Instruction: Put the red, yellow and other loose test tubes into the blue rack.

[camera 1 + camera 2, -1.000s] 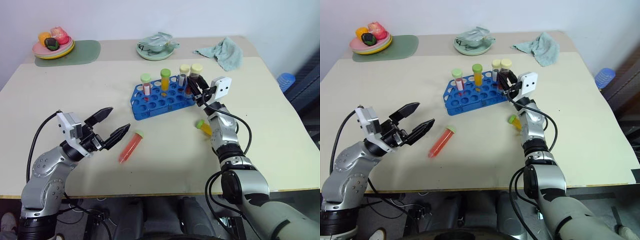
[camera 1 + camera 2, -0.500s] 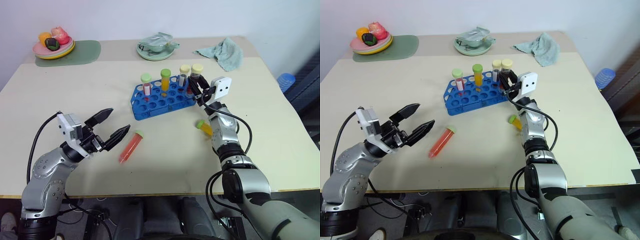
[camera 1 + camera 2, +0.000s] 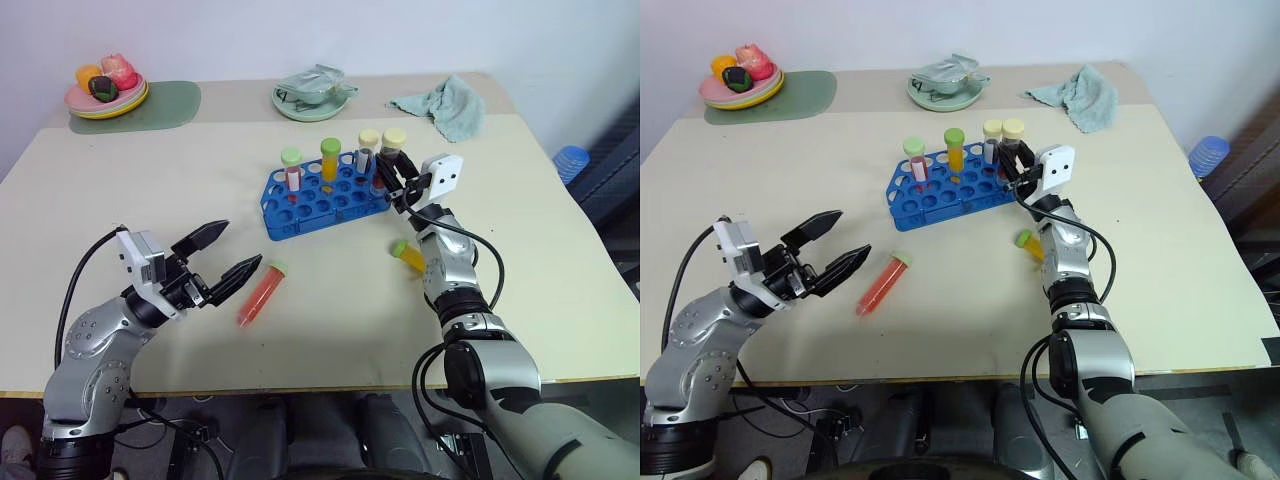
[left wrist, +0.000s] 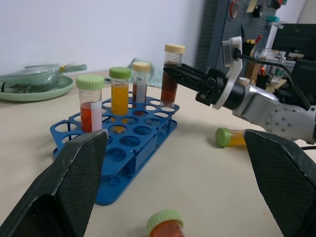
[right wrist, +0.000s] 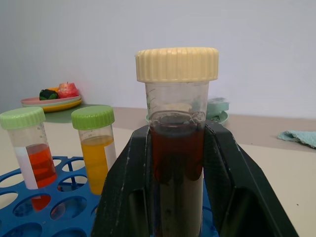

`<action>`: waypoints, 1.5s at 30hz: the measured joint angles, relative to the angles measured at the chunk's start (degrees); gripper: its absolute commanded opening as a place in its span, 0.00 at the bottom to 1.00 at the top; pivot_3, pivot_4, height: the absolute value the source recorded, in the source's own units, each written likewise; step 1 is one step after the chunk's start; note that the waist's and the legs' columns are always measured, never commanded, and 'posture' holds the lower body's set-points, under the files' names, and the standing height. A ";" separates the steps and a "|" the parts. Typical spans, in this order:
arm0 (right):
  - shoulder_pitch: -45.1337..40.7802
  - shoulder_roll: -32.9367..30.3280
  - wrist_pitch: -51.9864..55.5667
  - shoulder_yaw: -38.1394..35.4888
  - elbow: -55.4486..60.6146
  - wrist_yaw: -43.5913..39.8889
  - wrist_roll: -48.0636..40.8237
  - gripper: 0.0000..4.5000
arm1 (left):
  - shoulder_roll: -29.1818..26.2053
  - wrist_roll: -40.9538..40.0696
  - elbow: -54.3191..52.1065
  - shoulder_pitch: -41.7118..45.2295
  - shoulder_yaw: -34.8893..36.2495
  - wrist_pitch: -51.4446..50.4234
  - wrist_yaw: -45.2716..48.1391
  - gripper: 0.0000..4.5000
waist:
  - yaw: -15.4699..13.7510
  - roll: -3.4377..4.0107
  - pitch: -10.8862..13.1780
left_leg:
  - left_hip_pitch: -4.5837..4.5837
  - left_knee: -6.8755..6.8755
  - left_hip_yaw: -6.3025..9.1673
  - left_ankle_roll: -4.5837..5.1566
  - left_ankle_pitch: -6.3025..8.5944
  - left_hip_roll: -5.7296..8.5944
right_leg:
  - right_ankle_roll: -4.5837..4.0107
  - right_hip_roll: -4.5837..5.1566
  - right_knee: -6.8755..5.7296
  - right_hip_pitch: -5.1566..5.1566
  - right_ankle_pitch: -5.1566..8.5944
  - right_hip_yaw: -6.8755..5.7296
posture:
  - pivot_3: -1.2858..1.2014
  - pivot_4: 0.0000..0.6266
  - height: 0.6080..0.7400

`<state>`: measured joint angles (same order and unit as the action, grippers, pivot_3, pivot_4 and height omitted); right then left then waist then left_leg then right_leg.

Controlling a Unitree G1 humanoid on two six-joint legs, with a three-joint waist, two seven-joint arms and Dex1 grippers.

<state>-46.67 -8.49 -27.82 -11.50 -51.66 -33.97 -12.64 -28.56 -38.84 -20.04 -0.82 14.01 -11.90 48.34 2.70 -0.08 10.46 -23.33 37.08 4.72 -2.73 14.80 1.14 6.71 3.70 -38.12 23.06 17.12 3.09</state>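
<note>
The pale beige tabletop (image 3: pixel 150 190) carries everything. The robot's right arm reaches forward over it, forearm stretched toward the far right end of the blue plastic rack with round holes (image 3: pixel 325 200). The right gripper (image 3: pixel 398 182) pinches a clear test tube of dark brown liquid with a cream cap (image 3: pixel 393 150), holding it upright at the rack's right end; whether its foot sits in a hole is hidden by the black fingers (image 5: pixel 126 192). The left arm is bent near the front edge, and the left gripper (image 3: pixel 222 258) points toward the rack with its fingers spread wide, holding nothing.

Just beyond those fingertips a red-filled test tube with a green cap (image 3: pixel 260 294) lies loose on the table. A yellow-filled test tube with a green cap (image 3: pixel 405 254) lies beside the right forearm, which partly covers it.

Three tubes stand in the rack: a red one with green cap (image 3: pixel 292 168), an orange-yellow one with green cap (image 3: pixel 330 158) and a cream-capped one (image 3: pixel 368 148) whose contents are hard to make out.
</note>
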 measured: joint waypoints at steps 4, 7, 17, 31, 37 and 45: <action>0.39 0.05 0.21 0.05 0.64 -0.03 -0.03 0.17 | 0.02 0.10 0.28 0.02 0.00 0.00 0.06 1.00 | 0.00 0.00 0.00 | 0.00 0.00 0.00 0.00 0.00 0.00 | 0.00 0.00 0.00 0.00 0.00 0.00 | 0.52 0.24 1.00; 0.98 0.20 0.77 0.26 1.66 -0.09 -0.07 0.17 | 0.05 0.10 0.28 0.01 0.00 0.00 0.06 1.00 | -0.01 0.00 0.00 | 0.00 0.00 0.00 0.00 0.00 0.00 | 0.00 0.00 0.00 0.00 0.00 0.00 | 0.52 0.24 1.00; 3.54 0.66 2.97 1.06 2.01 -0.14 0.01 0.17 | 0.24 0.13 0.27 -0.14 0.00 0.02 0.05 1.00 | 0.05 0.01 0.01 | 0.00 -0.02 0.00 0.00 0.00 0.00 | 0.00 -0.02 0.00 0.02 0.00 0.01 | 0.52 0.24 1.00; 3.20 0.63 3.10 0.94 2.00 3.56 0.51 0.69 | 0.47 0.19 0.27 -0.09 -0.01 -0.02 -0.11 1.00 | 0.00 0.01 0.01 | 0.00 -0.02 -0.01 0.00 0.00 0.00 | 0.00 -0.01 0.00 0.02 0.00 0.02 | 0.52 0.24 1.00; 3.18 0.26 3.41 1.61 2.74 6.24 1.79 0.69 | 0.50 0.19 0.26 -0.09 -0.05 -0.03 -0.17 1.00 | -0.01 0.01 0.01 | 0.00 -0.02 -0.01 0.00 0.00 0.00 | 0.00 -0.01 0.00 0.02 0.00 0.02 | 0.52 0.24 1.00; 4.71 -3.70 14.78 4.72 20.24 7.14 2.61 0.69 | 0.68 0.30 0.21 0.08 -2.07 -0.05 0.39 1.00 | -0.15 0.02 0.01 | -0.01 -0.02 0.00 0.00 0.00 0.00 | 0.00 0.01 0.00 0.02 0.00 0.02 | 0.52 0.24 1.00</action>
<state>-41.96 -12.20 -13.04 -6.78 -31.41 -26.83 -10.03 -27.88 -38.53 -19.82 -0.73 11.94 -11.95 48.74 2.55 -0.06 10.47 -23.33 37.07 4.72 -2.73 14.80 1.13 6.71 3.71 -38.12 23.09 17.12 3.11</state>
